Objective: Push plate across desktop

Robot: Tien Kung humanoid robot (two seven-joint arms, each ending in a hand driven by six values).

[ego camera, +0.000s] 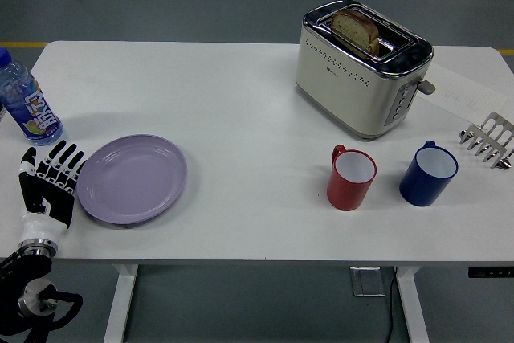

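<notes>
One hand [50, 186] at plate [132, 178] edge

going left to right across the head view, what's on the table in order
water bottle → left hand → purple plate → red mug → blue mug → metal rack. The toaster is left out: it spans both mugs' positions.

Left hand [50, 186] low at lower-left, palm flat, fingers [64, 160] straight and spread, pointing away; white wrist cuff, black forearm below table edge.
</notes>
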